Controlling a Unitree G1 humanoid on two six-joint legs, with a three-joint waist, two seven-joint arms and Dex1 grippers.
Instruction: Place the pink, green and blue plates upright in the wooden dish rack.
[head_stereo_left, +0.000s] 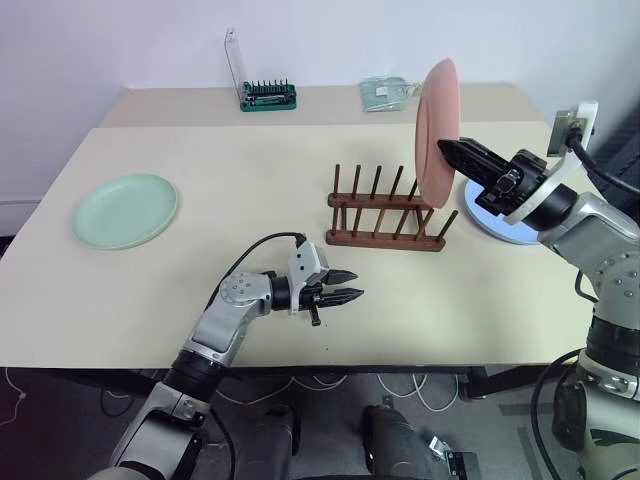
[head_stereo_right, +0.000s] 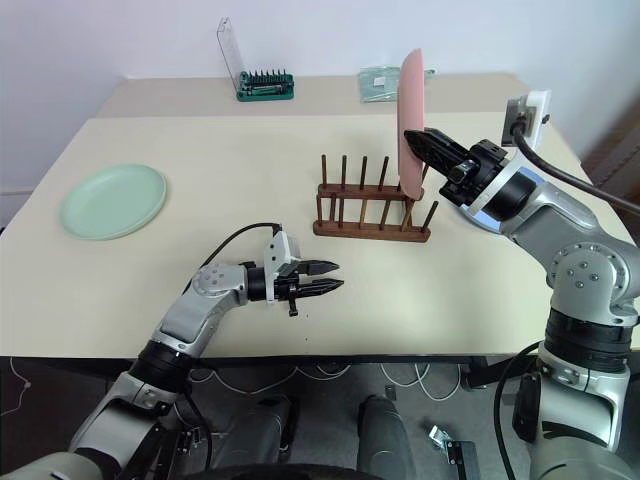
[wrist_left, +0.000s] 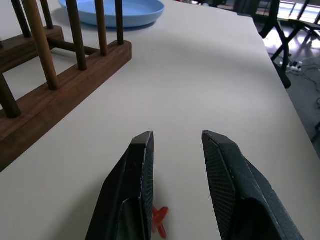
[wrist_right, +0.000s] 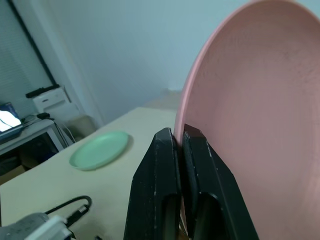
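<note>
My right gripper (head_stereo_left: 447, 149) is shut on the rim of the pink plate (head_stereo_left: 437, 125), holding it on edge in the air above the right end of the wooden dish rack (head_stereo_left: 385, 218). In the right wrist view both fingers (wrist_right: 165, 165) pinch the pink plate (wrist_right: 255, 105). No plate stands between the rack's pegs. The green plate (head_stereo_left: 125, 210) lies flat at the table's left. Right of the rack lies the blue plate (head_stereo_left: 492, 222), partly hidden by my right arm. My left gripper (head_stereo_left: 350, 286) hovers open and empty near the front edge, pointing right, past the front of the rack (wrist_left: 55, 95).
A green-based tool holder (head_stereo_left: 267, 96) and a clear packet (head_stereo_left: 386, 93) sit on the far table section. A white camera mount sits on my right wrist. A small red mark (wrist_left: 160, 221) lies on the table under my left gripper.
</note>
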